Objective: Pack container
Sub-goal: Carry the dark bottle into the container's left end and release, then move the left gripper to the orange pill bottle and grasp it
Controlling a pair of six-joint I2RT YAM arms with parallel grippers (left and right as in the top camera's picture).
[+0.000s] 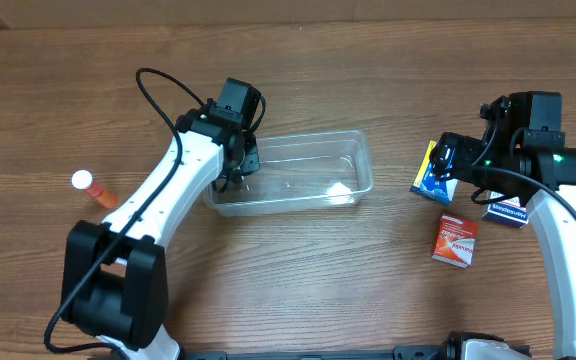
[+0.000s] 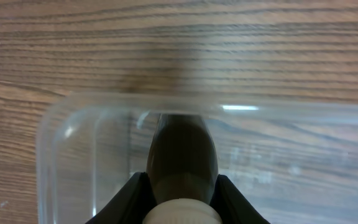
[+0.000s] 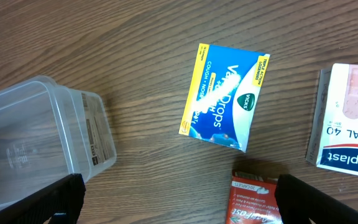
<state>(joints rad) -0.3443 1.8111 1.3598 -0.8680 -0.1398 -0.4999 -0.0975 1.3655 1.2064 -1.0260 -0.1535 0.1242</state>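
Left gripper (image 2: 182,188): clenching a dark bottle (image 2: 183,152) at the container's (image 1: 360,150) left end. Right gripper (image 3: 179,200): gaping wide, holding nothing, hovering over a blue box (image 3: 224,96) right of the container. Red box (image 1: 456,241) lying farther right. Container sitting on table (image 1: 288,290).

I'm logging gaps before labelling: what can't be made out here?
Dark bottle: blurred close-up in left wrist view, no label readable; overhead, the left gripper hides it.
Bandage box: cut off by right wrist view's edge.
Red box: cut by bottom edge; print too small overhead.
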